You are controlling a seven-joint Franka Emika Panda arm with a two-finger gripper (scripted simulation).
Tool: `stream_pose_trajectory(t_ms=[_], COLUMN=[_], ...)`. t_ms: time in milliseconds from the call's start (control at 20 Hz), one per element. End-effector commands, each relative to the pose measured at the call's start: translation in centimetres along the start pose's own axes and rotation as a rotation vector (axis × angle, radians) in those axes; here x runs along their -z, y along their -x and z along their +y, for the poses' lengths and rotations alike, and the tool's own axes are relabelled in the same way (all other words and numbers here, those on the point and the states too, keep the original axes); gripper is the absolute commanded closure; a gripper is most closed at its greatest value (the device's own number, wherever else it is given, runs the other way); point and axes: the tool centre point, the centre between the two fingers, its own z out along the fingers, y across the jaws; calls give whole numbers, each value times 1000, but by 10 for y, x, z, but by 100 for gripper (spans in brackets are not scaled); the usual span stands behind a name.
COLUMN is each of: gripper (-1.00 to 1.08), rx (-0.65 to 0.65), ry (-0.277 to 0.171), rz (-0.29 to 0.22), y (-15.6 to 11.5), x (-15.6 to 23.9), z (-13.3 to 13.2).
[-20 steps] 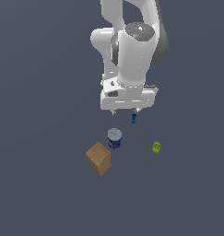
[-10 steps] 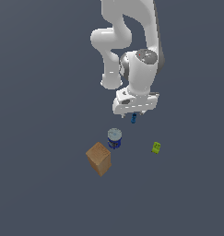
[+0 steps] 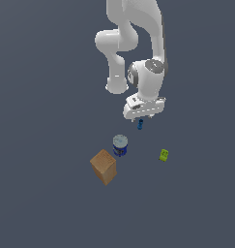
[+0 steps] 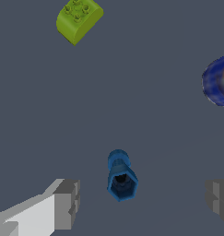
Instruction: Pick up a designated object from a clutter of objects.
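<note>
Fingers (image 4: 140, 198) are held spread around the upright blue peg (image 4: 120, 175), which could be tipped or missed if they are closed off-centre or too high.

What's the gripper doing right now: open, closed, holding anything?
Gripper: open and holding nothing. The small dark blue piece stands between the spread fingers, with clear gaps on both sides.
</note>
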Motion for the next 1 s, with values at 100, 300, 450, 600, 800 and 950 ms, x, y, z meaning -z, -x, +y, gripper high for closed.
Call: stream_pose_trajectory(t_ms=[100,300,450,600,800,950], gripper=[-92,-92,-92,-92,-92,-92], rx=[14,17,16,17,17,17], ry=[-3,-4,-4,-5,-5,-5], rz=[2,2,1,1,2,2], y=[11,14,13,13,14,14], x=[-9,-11,-12,-16,-29,-42], z=[-8,-10,-9,-9,-10,-10])
